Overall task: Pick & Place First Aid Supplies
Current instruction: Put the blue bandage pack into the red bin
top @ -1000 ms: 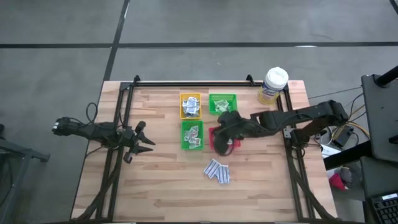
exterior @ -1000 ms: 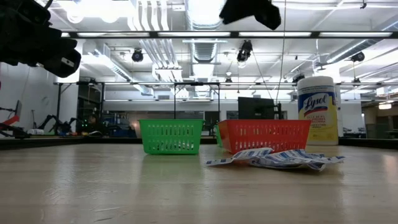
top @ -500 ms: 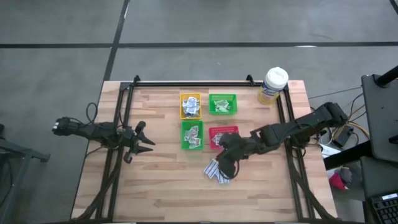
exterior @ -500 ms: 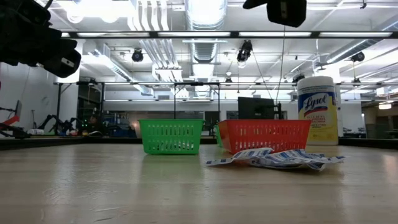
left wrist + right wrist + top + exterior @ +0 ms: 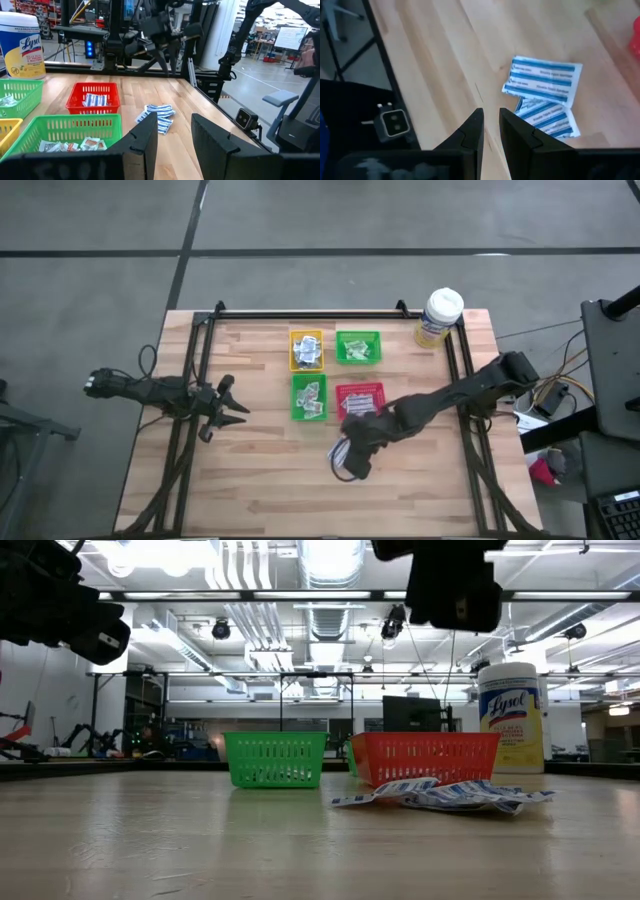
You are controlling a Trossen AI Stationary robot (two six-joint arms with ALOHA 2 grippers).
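Note:
A small pile of blue-and-white packets (image 5: 543, 80) lies flat on the wooden table, just near of the red tray (image 5: 361, 396). More of these packets lie in the red tray (image 5: 94, 100). My right gripper (image 5: 491, 117) hangs above the pile's right side, slanting down. Its fingers stand a narrow gap apart with only bare table between them. White-grey sachets fill the near green tray (image 5: 309, 398) and the yellow tray (image 5: 306, 350). My left gripper (image 5: 240, 405) waits open at the table's left, pointing level toward the trays.
A second green tray (image 5: 358, 347) with pale strips stands behind the red one. A yellow canister with a white lid (image 5: 440, 317) is at the far right corner. Black frame rails (image 5: 195, 380) run along the left and right sides. Bare wood lies near of the pile.
My right gripper has swung from above the red tray toward the table's near edge and come down, tipping further downward, and now hangs over the loose pile of packets. The packets have not moved.

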